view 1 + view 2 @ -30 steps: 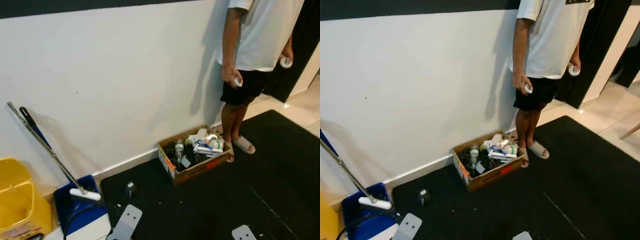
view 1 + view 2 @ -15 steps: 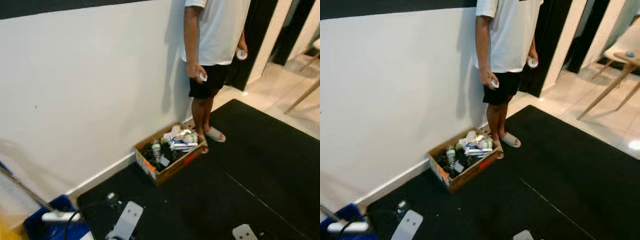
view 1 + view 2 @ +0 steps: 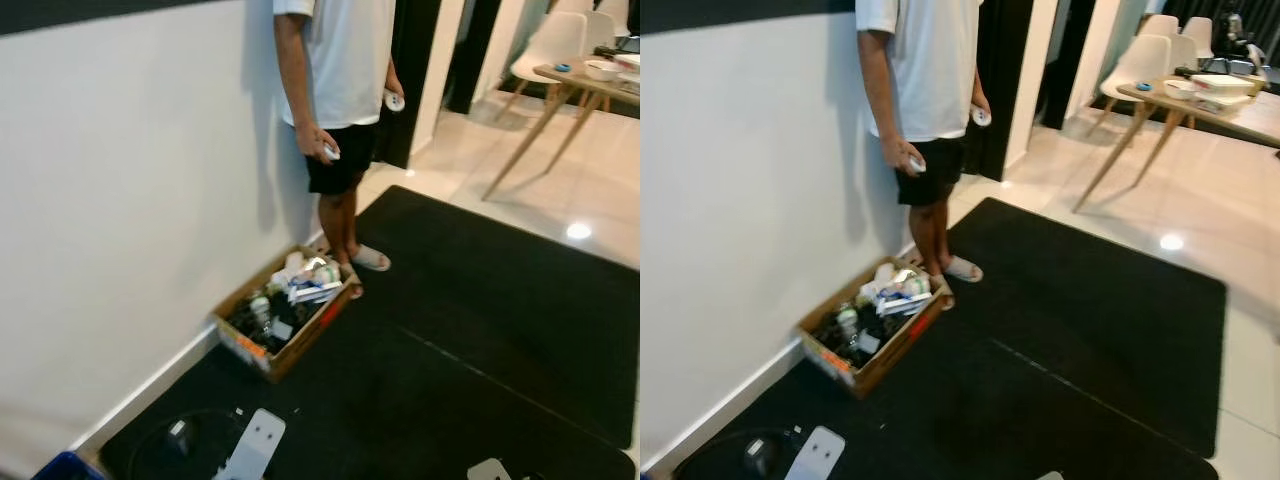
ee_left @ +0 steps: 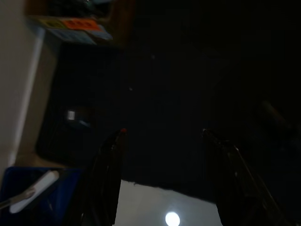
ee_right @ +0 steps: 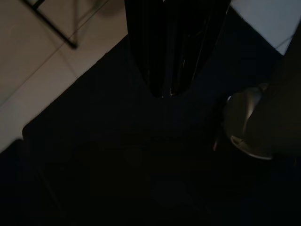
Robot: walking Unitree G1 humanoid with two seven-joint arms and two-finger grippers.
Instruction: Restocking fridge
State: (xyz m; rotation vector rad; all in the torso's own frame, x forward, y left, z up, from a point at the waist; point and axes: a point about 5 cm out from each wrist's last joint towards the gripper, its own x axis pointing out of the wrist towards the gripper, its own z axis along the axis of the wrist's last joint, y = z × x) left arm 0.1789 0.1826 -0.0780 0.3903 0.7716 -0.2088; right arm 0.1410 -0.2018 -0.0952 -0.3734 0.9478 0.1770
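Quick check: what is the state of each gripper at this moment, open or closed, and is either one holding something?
Left gripper: open, holding nothing, hanging over the black mat.
Right gripper: closed, holding nothing, also above the mat.

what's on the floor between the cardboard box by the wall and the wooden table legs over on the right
Mostly the black mat, then glossy pale floor tiles up to the wooden table. In the right eye view that stretch looks bare beyond the cardboard box.
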